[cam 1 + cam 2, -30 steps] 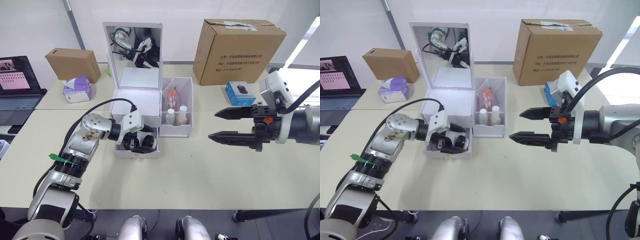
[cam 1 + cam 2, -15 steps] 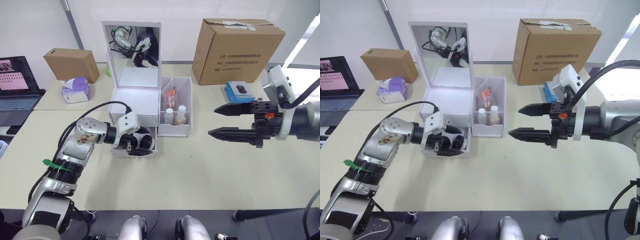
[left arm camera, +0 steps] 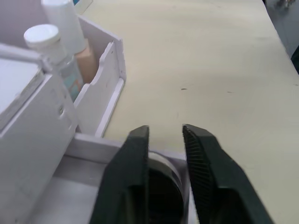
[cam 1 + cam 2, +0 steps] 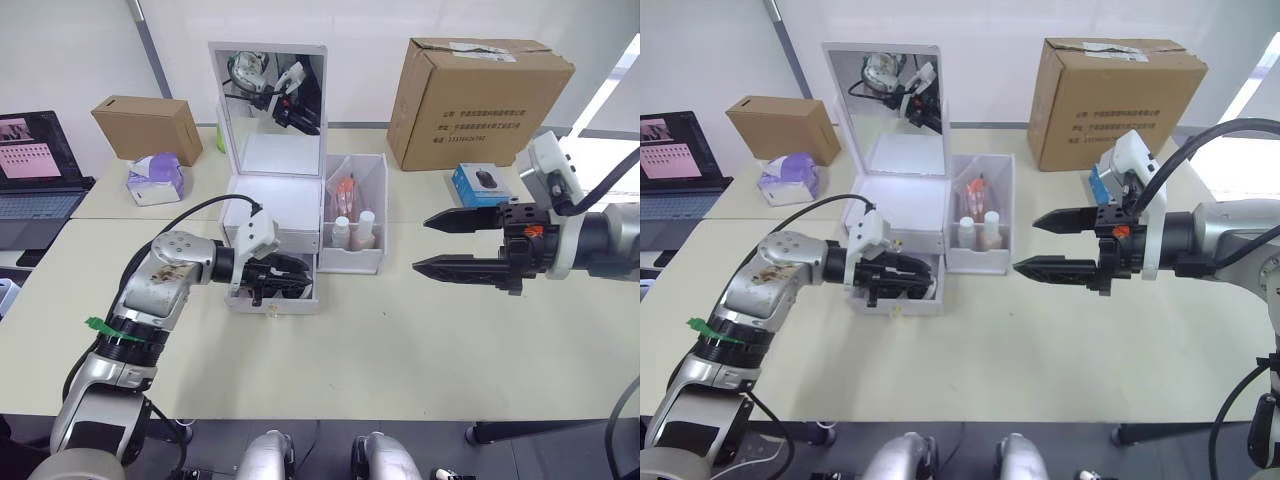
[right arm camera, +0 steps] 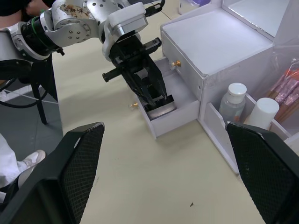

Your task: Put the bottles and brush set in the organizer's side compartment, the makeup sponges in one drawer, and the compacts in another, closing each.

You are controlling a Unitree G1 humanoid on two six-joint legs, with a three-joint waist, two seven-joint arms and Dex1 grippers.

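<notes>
The organizer (image 4: pixel 272 215) stands on the desk (image 4: pixel 400 340) toward its far edge, its side compartment (image 4: pixel 352 225) on the right holding two bottles (image 4: pixel 353 228) with the brush set (image 4: pixel 343 190) behind them. Its lower drawer (image 4: pixel 275 290) is pulled out toward the near edge with a compact (image 5: pixel 161 108) inside. The left tool (image 4: pixel 290 277) reaches into that drawer; the right tool (image 4: pixel 445 243) hangs over the desk right of the organizer. A cardboard box (image 4: pixel 478 88) sits at the far right, a smaller box (image 4: pixel 147 129) and a tissue pack (image 4: pixel 155 177) far left
</notes>
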